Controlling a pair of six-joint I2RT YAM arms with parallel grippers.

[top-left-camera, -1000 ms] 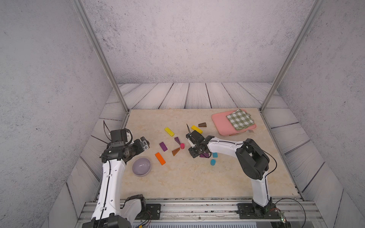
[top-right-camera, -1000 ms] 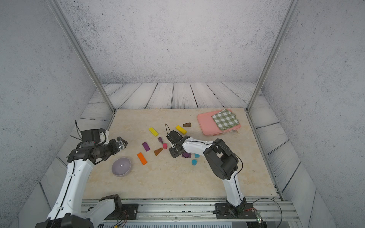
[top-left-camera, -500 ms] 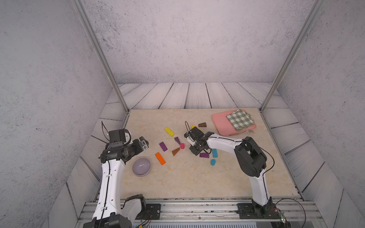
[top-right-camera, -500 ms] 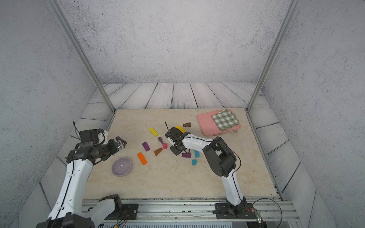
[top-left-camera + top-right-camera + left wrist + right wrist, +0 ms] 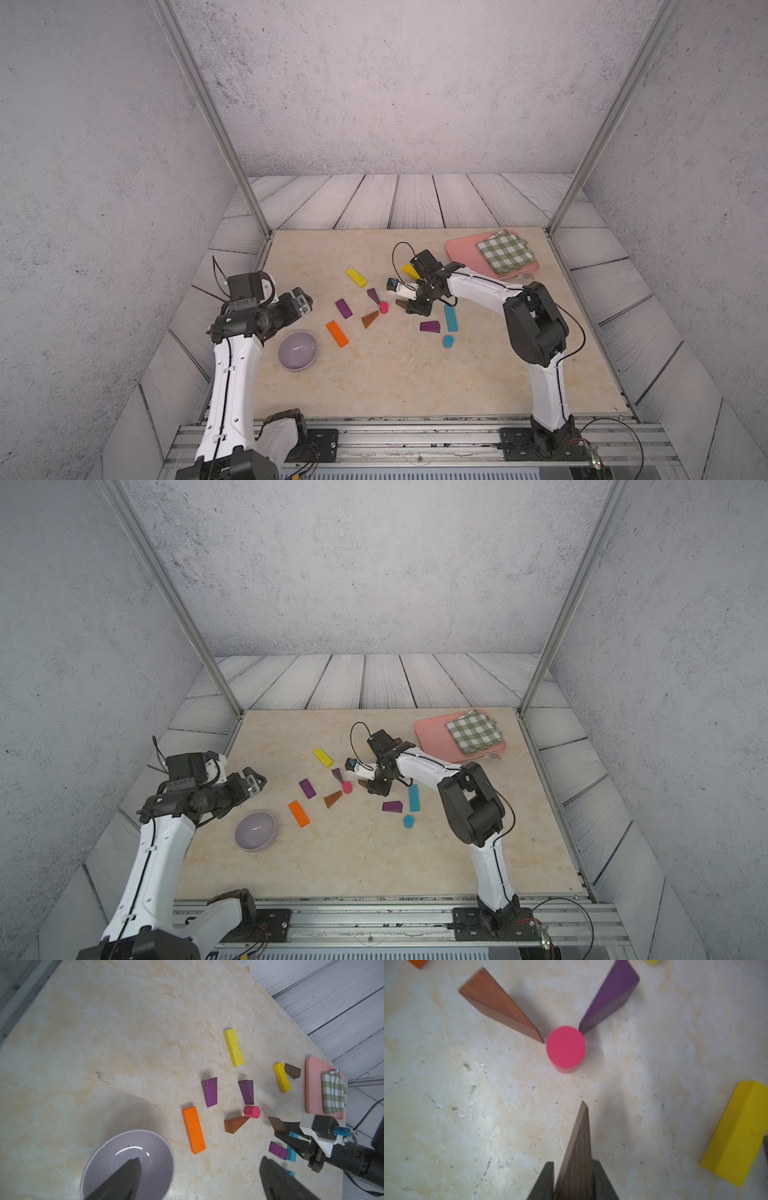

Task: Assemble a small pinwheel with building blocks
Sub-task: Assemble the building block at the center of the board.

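The right jaws are clamped on the thick end of a dark brown wedge (image 5: pixel 577 1147). Its thin tip points at the pink cylinder (image 5: pixel 565 1046) on the table (image 5: pixel 446 1084), near it but not touching. The left jaws gape wide and empty, well apart from that cylinder.

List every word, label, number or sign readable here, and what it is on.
None can be read.
The pink short cylinder, the dark brown wedge in the right gripper, the pink tray, the green checked cloth and the lilac bowl are unmarked.
A tiny pale mark on the left arm's black joint is too small to read.
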